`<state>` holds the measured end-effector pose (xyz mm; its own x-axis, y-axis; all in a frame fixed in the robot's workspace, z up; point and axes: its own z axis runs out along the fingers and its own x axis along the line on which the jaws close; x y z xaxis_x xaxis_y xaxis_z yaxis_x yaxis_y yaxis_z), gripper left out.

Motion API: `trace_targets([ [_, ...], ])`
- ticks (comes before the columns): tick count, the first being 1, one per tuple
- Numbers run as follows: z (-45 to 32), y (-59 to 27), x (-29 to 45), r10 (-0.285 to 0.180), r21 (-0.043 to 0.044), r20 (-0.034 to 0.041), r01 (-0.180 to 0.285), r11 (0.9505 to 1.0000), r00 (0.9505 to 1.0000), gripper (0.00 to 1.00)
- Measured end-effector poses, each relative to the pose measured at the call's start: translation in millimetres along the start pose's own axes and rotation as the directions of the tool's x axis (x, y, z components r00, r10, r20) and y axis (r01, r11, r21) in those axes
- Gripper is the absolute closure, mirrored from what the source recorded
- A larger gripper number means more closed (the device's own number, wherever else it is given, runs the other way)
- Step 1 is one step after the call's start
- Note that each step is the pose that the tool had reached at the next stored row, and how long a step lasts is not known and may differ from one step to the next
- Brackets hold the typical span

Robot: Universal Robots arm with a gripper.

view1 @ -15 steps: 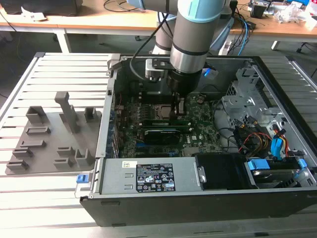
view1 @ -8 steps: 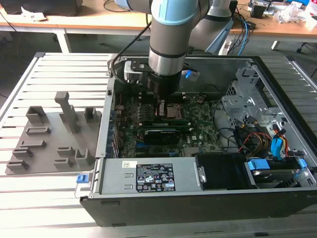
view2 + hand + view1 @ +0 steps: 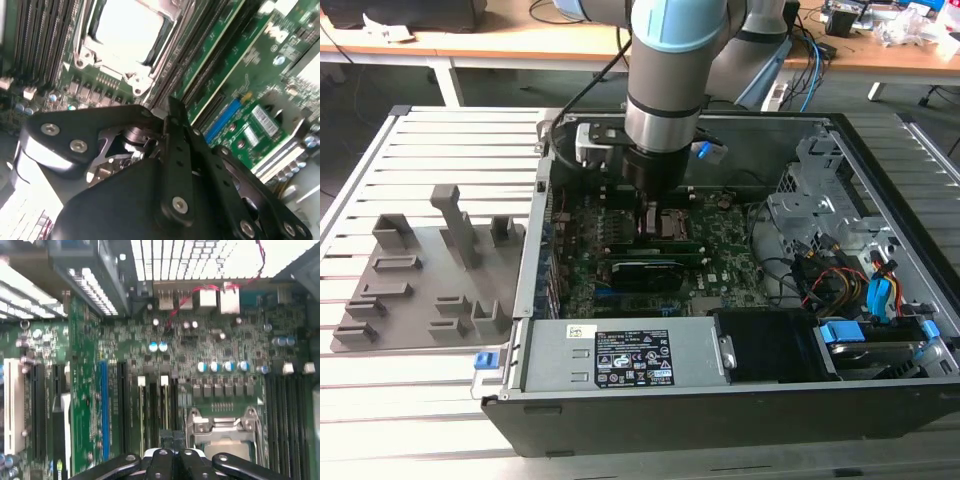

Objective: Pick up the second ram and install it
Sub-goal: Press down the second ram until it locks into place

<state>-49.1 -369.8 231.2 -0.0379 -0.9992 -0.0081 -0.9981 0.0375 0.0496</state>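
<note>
Exterior view: a robot arm reaches straight down into an open computer case [image 3: 720, 410] lying on a slatted metal desk [image 3: 420, 130]. Its pincer [image 3: 650, 212] sits low over the green motherboard [image 3: 730, 265], just beside the silver CPU socket [image 3: 220, 435]. A grey fixture plate [image 3: 410, 290] lies well apart, at the exterior view's left, and I see no stick left on it.

In the first wrist view the pincer [image 3: 172, 436] is drawn together, its tips almost meeting, directly above the row of dark memory slots [image 3: 152, 410] with white latches. The second ram [image 3: 675, 243] seems to be the thin green board standing edge-up in a slot right under the pincer. I cannot tell whether the tips grip it or only bear on its top edge.

Things that could go wrong, to my eye: if the stick is slightly off the slot or tilted, downward force could bend it or strain the board. If a latch is not swung out, one end may stay proud. A sideways slip could bring the tips onto the CPU socket next door.

Hard to make out: the arm's body covers the contact point in the exterior view. In both wrist views the pincer's own black linkage blocks the slot beneath, so the seating depth is hidden
</note>
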Motion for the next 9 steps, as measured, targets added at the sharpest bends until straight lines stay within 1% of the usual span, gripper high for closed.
trace_targets([
  [2,-1.2,-10.4,-0.4,0.000,-0.0010,0.0018,0.000,1.0000,1.0000,0.89],
  [3,-7.9,-13.3,-0.6,0.000,-0.0011,0.0022,0.000,1.0000,1.0000,0.89],
  [4,-22.1,-12.7,-0.7,0.000,-0.0010,0.0026,0.000,1.0000,1.0000,0.89],
  [6,-37.2,-11.9,-0.8,0.000,-0.0010,0.0029,0.000,1.0000,1.0000,0.89],
  [7,-43.3,-11.7,-0.9,0.000,-0.0011,0.0028,0.000,1.0000,1.0000,0.89],
  [8,-48.7,-11.4,-0.9,0.000,-0.0013,0.0058,0.000,1.0000,1.0000,0.89],
  [9,-48.6,-11.4,-1.0,0.000,-0.0011,0.0075,0.000,1.0000,1.0000,0.89],
])
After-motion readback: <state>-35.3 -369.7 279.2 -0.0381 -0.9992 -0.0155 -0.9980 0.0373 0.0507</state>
